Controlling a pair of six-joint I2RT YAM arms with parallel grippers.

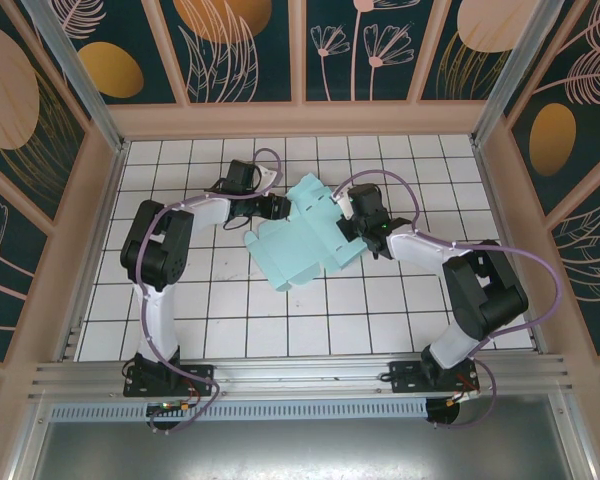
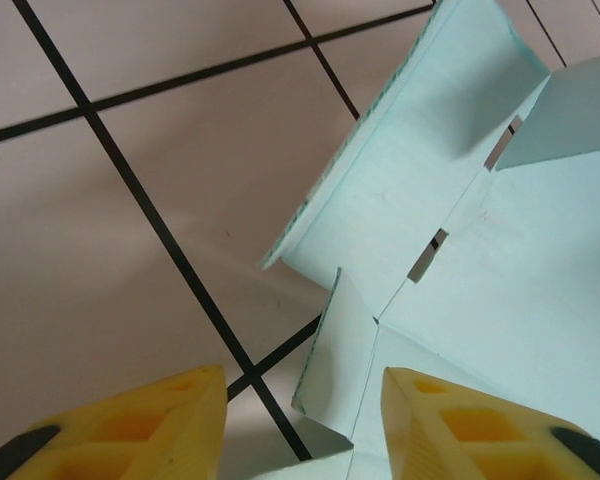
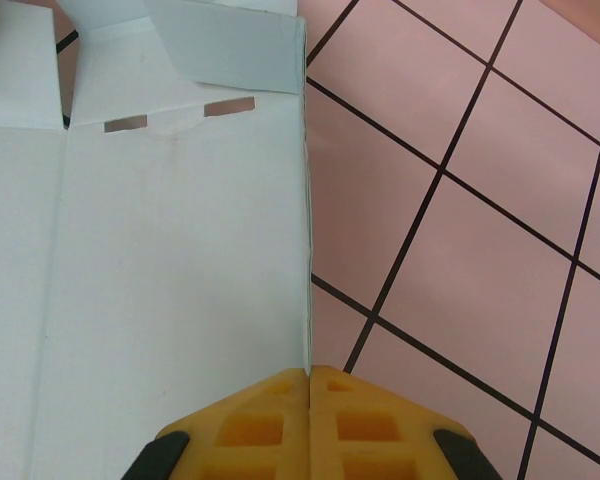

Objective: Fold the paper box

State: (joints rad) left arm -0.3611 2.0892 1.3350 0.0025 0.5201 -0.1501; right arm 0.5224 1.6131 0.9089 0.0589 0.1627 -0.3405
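Observation:
The paper box point(image 1: 305, 240) is a pale mint-blue die-cut sheet lying mostly flat mid-table, with some flaps raised. My left gripper point(image 1: 280, 208) is at its left edge. In the left wrist view this gripper point(image 2: 302, 400) is open, and a small raised flap point(image 2: 345, 345) of the paper box point(image 2: 500, 250) stands between its yellow fingers point(image 2: 160, 420). My right gripper point(image 1: 352, 228) is at the sheet's right side. The right wrist view has that gripper point(image 3: 309, 375) shut, with the straight edge of the paper box point(image 3: 170, 250) running into the seam between its pads.
The table point(image 1: 230, 310) is white tile with black grid lines. Wooden walls point(image 1: 300, 118) enclose it at the back and both sides. An aluminium rail point(image 1: 300, 375) runs along the near edge by the arm bases.

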